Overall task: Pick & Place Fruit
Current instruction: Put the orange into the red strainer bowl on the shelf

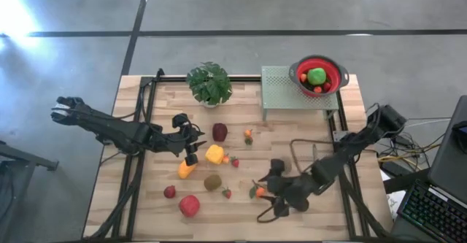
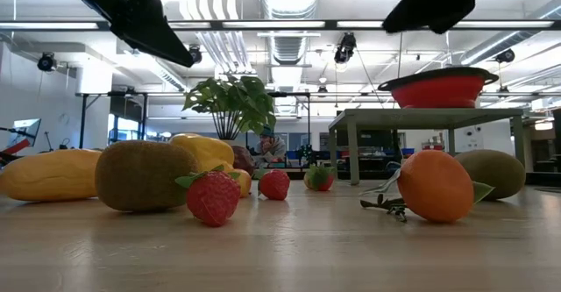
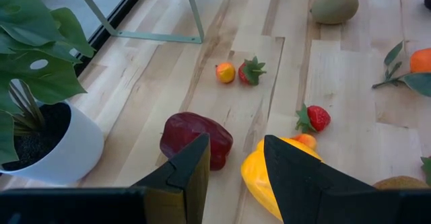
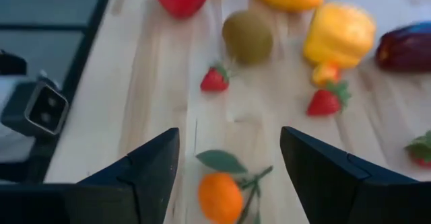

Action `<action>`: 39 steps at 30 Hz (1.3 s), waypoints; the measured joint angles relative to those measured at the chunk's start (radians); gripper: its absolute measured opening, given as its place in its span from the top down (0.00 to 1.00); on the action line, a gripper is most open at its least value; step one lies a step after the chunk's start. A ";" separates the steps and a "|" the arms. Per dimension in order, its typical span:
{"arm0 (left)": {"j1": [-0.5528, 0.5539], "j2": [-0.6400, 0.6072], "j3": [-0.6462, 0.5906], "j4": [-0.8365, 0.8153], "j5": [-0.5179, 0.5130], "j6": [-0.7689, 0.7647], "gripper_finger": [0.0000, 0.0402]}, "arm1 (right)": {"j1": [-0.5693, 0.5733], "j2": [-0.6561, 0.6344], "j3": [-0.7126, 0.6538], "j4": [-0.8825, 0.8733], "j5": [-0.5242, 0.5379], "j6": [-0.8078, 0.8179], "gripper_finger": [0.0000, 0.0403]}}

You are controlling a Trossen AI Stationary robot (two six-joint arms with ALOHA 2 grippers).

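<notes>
Toy fruits lie scattered on the wooden table: a maroon fruit [image 1: 220, 132], a yellow pepper [image 1: 214, 154], an orange-yellow mango [image 1: 187, 170], a kiwi [image 1: 212, 182], strawberries [image 1: 235, 162], a red apple [image 1: 189, 205] and an orange with leaves [image 1: 259, 192]. My left gripper [image 1: 193, 154] is open and hovers just left of the pepper. In the left wrist view its fingers [image 3: 236, 146] frame the gap between the maroon fruit [image 3: 195, 140] and the pepper [image 3: 269, 177]. My right gripper [image 1: 268, 192] is open above the orange [image 4: 220, 197].
A red colander [image 1: 319, 75] holding a green fruit sits on a pale green stand [image 1: 292, 90] at the far right. A potted plant [image 1: 209, 84] stands at the far middle. A second kiwi [image 2: 495, 171] lies right of the orange. Black frame rails [image 1: 139, 126] border the table's sides.
</notes>
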 joint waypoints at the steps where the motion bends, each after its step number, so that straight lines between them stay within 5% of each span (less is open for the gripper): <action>1: 0.000 0.000 0.000 0.000 0.000 0.000 0.63 | 0.000 0.027 0.022 -0.026 -0.012 0.013 0.38; 8: 0.000 0.000 0.000 0.000 0.000 0.000 0.63 | 0.000 0.187 0.189 -0.290 -0.047 0.128 0.32; 17: 0.000 0.000 0.000 0.000 0.000 0.000 0.63 | -0.001 0.305 0.236 -0.343 -0.080 0.164 0.26; 39: 0.000 0.000 0.000 -0.001 0.000 0.000 0.63 | -0.013 0.400 0.228 -0.286 -0.072 0.198 0.44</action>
